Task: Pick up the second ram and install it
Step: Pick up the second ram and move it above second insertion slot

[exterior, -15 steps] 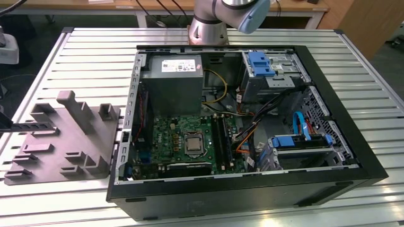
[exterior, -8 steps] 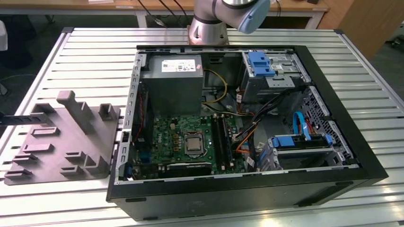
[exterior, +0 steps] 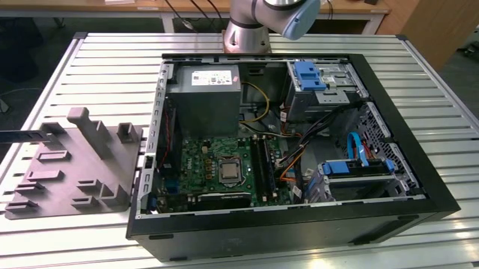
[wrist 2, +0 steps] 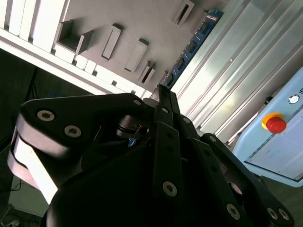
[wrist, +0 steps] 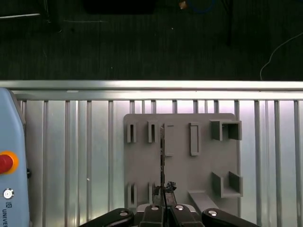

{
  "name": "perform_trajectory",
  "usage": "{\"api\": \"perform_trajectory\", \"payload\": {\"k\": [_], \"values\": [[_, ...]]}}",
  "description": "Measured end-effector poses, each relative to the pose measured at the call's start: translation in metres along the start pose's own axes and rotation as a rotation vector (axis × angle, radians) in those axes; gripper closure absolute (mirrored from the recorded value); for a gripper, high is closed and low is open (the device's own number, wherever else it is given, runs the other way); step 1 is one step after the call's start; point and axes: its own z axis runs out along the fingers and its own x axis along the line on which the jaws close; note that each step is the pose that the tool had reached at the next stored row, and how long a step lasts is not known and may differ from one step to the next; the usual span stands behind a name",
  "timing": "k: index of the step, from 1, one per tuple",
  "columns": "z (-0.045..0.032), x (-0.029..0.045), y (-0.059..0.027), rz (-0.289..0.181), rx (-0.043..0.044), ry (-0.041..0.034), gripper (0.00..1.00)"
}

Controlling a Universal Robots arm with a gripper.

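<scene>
The second ram [wrist 2: 191, 45] is a long dark-blue strip with small chips, and my gripper [wrist 2: 163, 94] is shut on one end of it. In the first wrist view the ram [wrist: 162, 156] shows edge-on as a thin dark line running out from the gripper [wrist: 164, 201] over the grey fixture plate [wrist: 203, 163]. In the exterior view the ram [exterior: 26, 134] is a thin dark strip reaching in from the left edge above the fixture plate [exterior: 67, 179]. The green motherboard [exterior: 217, 162] with its black slot rails [exterior: 262, 159] lies in the open computer case [exterior: 284, 224] to the exterior view's right.
The case holds a grey power-supply box [exterior: 203, 98], blue drive brackets [exterior: 307, 75] and loose cables [exterior: 299, 151]. Upright posts [exterior: 86, 126] rise from the fixture plate. A pale-blue pendant with a red button [wrist 2: 275, 124] lies on the slatted metal table [exterior: 97, 73].
</scene>
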Motion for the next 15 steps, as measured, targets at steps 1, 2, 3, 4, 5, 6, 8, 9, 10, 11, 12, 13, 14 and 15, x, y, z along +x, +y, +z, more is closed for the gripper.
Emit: {"api": "perform_trajectory", "payload": {"k": [1,2,3,4,5,6,8,9,10,11,12,13,14,15], "values": [[-0.0021,-0.0001,0.0000,0.000,0.0000,0.0000,0.89],[-0.0040,-0.0002,0.0001,0.000,0.0001,0.0000,0.89],[-0.0061,-0.0002,0.0001,0.000,0.0000,0.0000,0.89],[-0.0081,-0.0003,0.0002,0.000,0.0001,-0.0001,0.89],[-0.0102,-0.0004,0.0003,0.000,0.0000,0.0000,0.89],[-0.0121,-0.0005,0.0003,0.000,-0.0001,0.0000,0.89],[-0.0156,-0.0007,0.0004,0.000,0.0000,-0.0001,0.89],[-0.0171,-0.0007,0.0004,0.000,0.0001,-0.0002,0.89],[-0.0189,-0.0008,0.0004,0.000,0.0000,-0.0002,0.89],[-0.0207,-0.0009,0.0005,0.000,0.0000,-0.0003,0.89],[-0.0222,-0.0009,0.0005,0.000,0.0000,-0.0004,0.89],[-0.0234,-0.0010,0.0006,0.000,0.0000,-0.0005,0.89],[-0.0243,-0.0010,0.0006,0.000,0.0001,-0.0006,0.89],[-0.0252,-0.0010,0.0006,0.000,0.0000,-0.0006,0.89]]}}
